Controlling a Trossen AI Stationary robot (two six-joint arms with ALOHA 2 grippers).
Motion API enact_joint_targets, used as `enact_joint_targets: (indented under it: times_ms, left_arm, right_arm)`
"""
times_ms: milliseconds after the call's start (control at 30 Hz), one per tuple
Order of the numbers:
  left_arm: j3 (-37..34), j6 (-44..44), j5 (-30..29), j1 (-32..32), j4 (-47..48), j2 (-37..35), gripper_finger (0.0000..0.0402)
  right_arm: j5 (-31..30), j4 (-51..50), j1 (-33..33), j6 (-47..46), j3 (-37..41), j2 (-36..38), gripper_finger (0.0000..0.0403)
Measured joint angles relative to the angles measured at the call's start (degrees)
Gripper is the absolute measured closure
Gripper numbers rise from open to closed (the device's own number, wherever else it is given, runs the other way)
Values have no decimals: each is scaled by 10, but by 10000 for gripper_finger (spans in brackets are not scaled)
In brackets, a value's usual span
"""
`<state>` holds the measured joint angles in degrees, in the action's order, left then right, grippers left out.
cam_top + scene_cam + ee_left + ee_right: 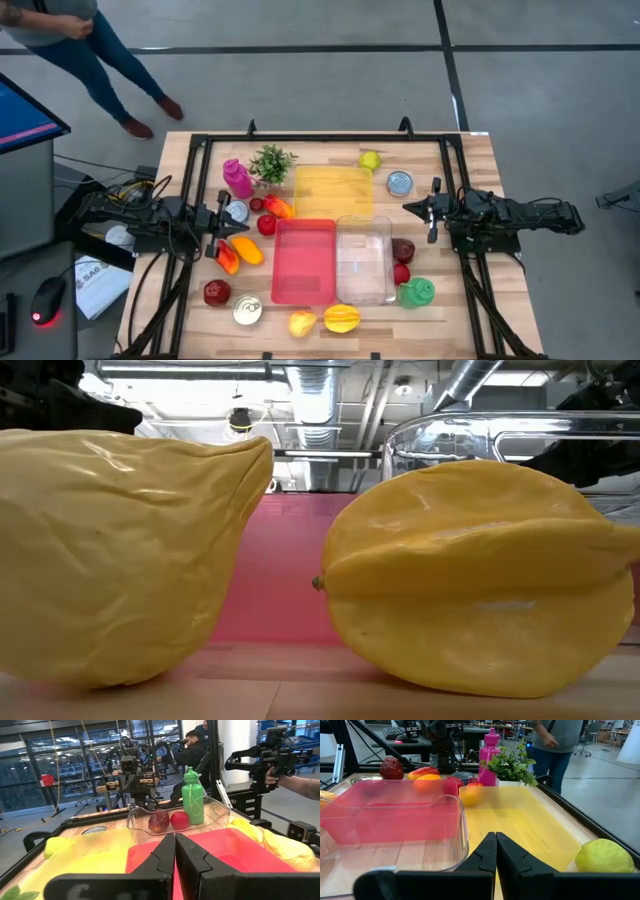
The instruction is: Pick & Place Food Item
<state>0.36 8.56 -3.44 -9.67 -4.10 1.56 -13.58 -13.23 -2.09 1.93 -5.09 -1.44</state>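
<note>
Food items are lying scattered round three bins on the wooden table. From above, a yellow bin is sitting far-centre, a red bin near it and a clear bin to the red one's right. A starfruit and a yellow pear are resting at the near edge, just in front of the red bin. A dark red fruit is lying and a green bottle standing beside the clear bin on its right; a lime-yellow fruit and a tin can are sitting further back. A pink bottle and a small plant are standing left of the yellow bin. The left gripper is hovering at the left with its fingers pressed together, holding nothing; the right gripper is hanging at the right, likewise pinched closed and empty. A person is standing beyond the far-left corner.

At table height, the pear and starfruit are filling the picture, apart, with the red bin behind them.

Past the left wrist, closed fingers are pointing over the red bin toward the clear bin.

Past the right wrist, closed fingers are aiming across the yellow bin, the lime-yellow fruit beside it
</note>
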Motion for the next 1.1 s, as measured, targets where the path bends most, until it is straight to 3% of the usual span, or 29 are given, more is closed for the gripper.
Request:
enact_joint_targets:
  times_ms: [700,867,1100]
  left_arm:
    - [0,-19,-11,0,-1,0,399]
    - [0,-9,-14,1,-40,0,399]
    - [0,-7,-89,1,-72,0,399]
  right_arm:
    - [0,2,0,0,0,0,402]
    - [0,31,0,2,2,0,402]
    - [0,98,0,75,1,0,402]
